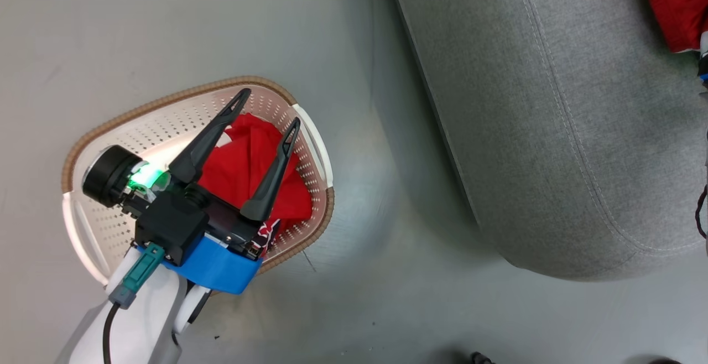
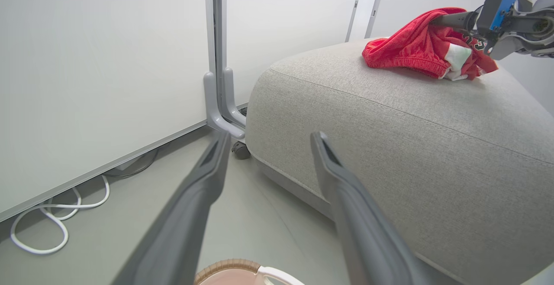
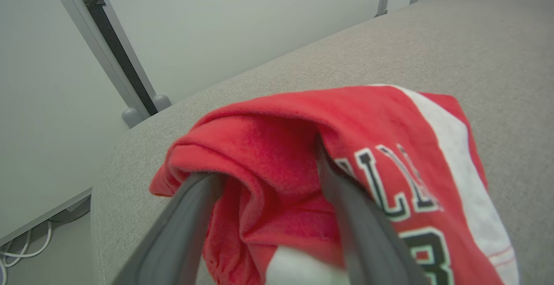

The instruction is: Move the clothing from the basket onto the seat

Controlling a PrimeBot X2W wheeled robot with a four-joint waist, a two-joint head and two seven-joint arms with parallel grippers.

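**A:** Cloth is the snag on the right side. The right gripper (image 3: pixel 264 163) has its fingers standing well apart, yet the soft red garment with a white band and big black-and-white letters (image 3: pixel 281 116) is bunched between them and draped over both tips. Nothing looks pinched.

**B:** Where does it lie?

**A:** On top of the large grey fabric sofa (image 1: pixel 553 131), inside its seam line. I would draw the fingers straight back along their own line, keeping low, so the folds slide off rather than lift with them.

**B:** And the left?

**A:** The left gripper (image 1: pixel 268 108) hovers over the cream perforated plastic basket with a brown woven-look rim (image 1: pixel 166 101), fingers spread wide and holding nothing. A second crumpled red garment (image 1: pixel 249 154) lies inside, toward the wall nearest the sofa.

**B:** Room to carry it across?

**A:** Bare grey floor (image 1: pixel 359 297) lies between basket and sofa. Lift above the rim first, then go over the sofa's rounded edge. A pale wall panel (image 2: pixel 108 59) and a white cable (image 2: pixel 43 215) on the floor are well apart from that path, I judge.
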